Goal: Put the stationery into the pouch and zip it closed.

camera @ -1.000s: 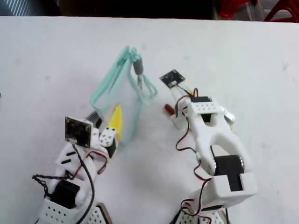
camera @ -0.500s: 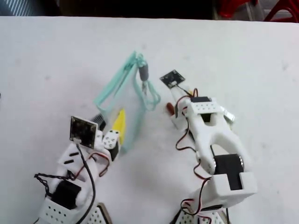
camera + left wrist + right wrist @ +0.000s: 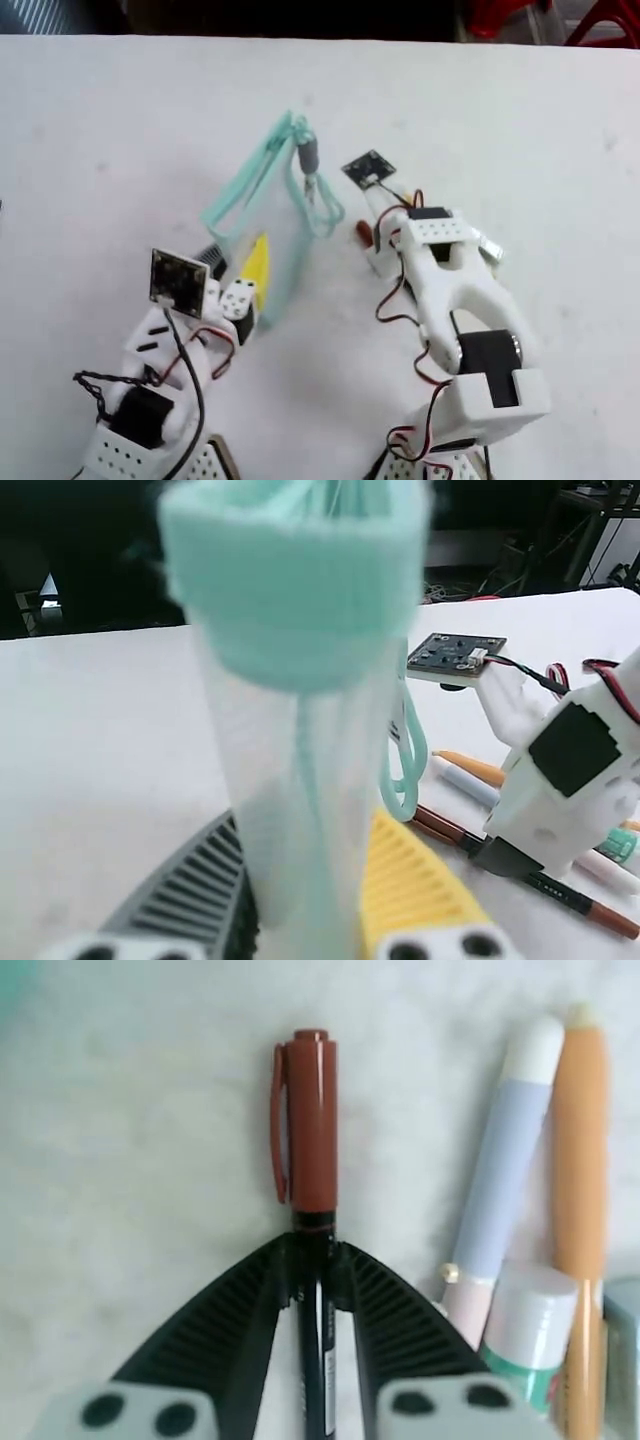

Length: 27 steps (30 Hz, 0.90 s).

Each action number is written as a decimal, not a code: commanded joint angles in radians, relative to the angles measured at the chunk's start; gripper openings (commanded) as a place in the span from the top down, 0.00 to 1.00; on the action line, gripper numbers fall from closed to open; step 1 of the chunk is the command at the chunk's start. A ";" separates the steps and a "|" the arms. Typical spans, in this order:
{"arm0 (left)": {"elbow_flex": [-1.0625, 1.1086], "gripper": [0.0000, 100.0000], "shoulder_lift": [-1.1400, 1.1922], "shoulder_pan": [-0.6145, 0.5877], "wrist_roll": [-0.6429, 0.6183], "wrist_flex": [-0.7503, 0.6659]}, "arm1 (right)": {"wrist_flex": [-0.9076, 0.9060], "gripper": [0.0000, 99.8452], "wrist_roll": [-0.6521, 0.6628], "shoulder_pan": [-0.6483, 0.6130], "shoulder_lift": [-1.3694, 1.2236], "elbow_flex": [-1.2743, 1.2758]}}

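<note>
**Pouch (image 3: 272,212) sits at ten o'clock from the jaws that hold the pen**

Seen from above, the clear, teal-edged pouch stands on edge near the middle of the surface (image 3: 500,120). Its long side runs from about seven o'clock up to one o'clock, and its zip pull (image 3: 307,155) hangs at the far end. The left jaws, on the left arm (image 3: 165,350), are closed on the near end of the pouch. One grey pad and one yellow pad pinch the film between them and keep it upright.

The right jaws, on the right arm (image 3: 460,290), are drawn in around the black barrel of the brown pen (image 3: 305,1120). They are closed on it or very nearly so, and the pen looks low, at or close to the surface. The pen's long axis runs straight out along the reach of the jaws, with the brown cap leading toward about eleven o'clock. It therefore lies across the line of the pouch, not parallel to it.

The right arm is the nearer one to the rest of the stationery. A lilac pen (image 3: 500,1170), an orange pen (image 3: 580,1160) and a green-capped piece (image 3: 527,1325) lie just beside the held pen.

My reading is that the next move depends on this offset. The pen must be lifted, carried across toward ten o'clock and tipped cap-down over the teal rim. That rim looks only loosely spread, so the pen could catch on it
</note>
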<state>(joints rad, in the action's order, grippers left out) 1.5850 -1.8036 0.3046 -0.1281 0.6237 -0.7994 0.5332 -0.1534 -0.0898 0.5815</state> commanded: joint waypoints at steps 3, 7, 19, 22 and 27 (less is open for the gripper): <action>-0.069 0.94 -0.005 0.015 -0.006 0.046 | -0.008 0.91 0.009 0.007 0.002 -0.037; -0.069 0.94 -0.005 0.015 -0.006 0.048 | -0.008 0.99 0.012 0.005 0.002 -0.037; -0.063 0.94 -0.005 0.015 -0.006 0.049 | -0.010 0.98 0.009 0.012 0.001 -0.035; -0.063 0.94 -0.005 0.015 -0.006 0.049 | -0.010 0.98 0.006 0.012 0.002 -0.035; -0.063 0.94 -0.005 0.030 -0.006 0.049 | -0.010 0.98 0.003 0.028 0.010 -0.034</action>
<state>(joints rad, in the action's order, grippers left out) 1.5742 -1.8052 0.3046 -0.1281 0.6667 -0.7994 0.5363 -0.1473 -0.0898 0.5815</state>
